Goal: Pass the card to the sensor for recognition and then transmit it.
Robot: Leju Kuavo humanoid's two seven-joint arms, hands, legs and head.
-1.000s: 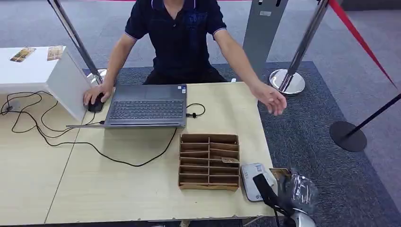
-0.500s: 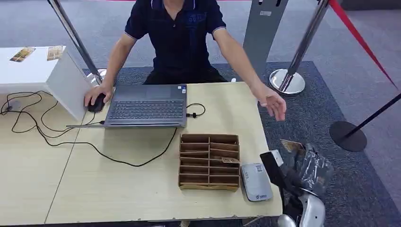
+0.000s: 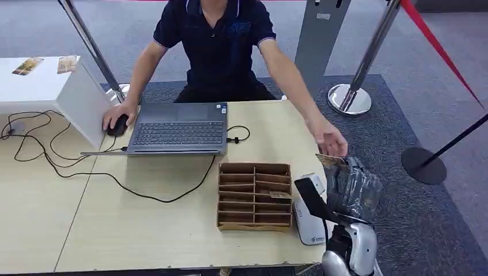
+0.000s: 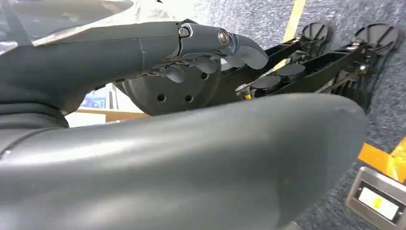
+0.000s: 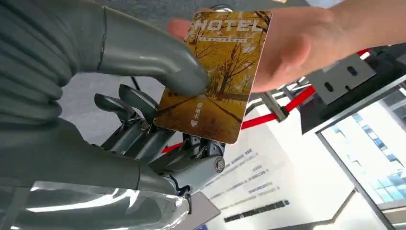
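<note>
In the head view, the right hand (image 3: pixel 352 187) is rising at the lower right of the frame, wrapped in a clear plastic cover, and is holding the card (image 3: pixel 330 160) up just beyond the table's (image 3: pixel 144 230) right edge; the person's hand (image 3: pixel 329 140) is hovering just above the card, while the sensor (image 3: pixel 309 221) is lying on the table just right of the wooden card rack (image 3: pixel 254 195). A laptop (image 3: pixel 175 129) is sitting at upper centre with the person's other hand on a mouse (image 3: pixel 118 126). In the left wrist view, the left hand (image 4: pixel 191 110) is hanging low, its fingers (image 4: pixel 210 48) open and nearly straight, holding nothing. In the right wrist view, the card (image 5: pixel 218 72), printed with autumn trees and the word HOTEL, is sitting at upper centre, pinched between the thick thumb (image 5: pixel 158 62) and the darker fingers (image 5: pixel 139 115) behind it, with the person's hand (image 5: pixel 292 48) reaching in at the upper right, touching or very near its far edge. The risk, as I judge it, is timing: if the thumb is lifting before the person is gripping firmly, the card is likely dropping to the carpet; if the hand is clinging too long, a pull could be bending the card.
</note>
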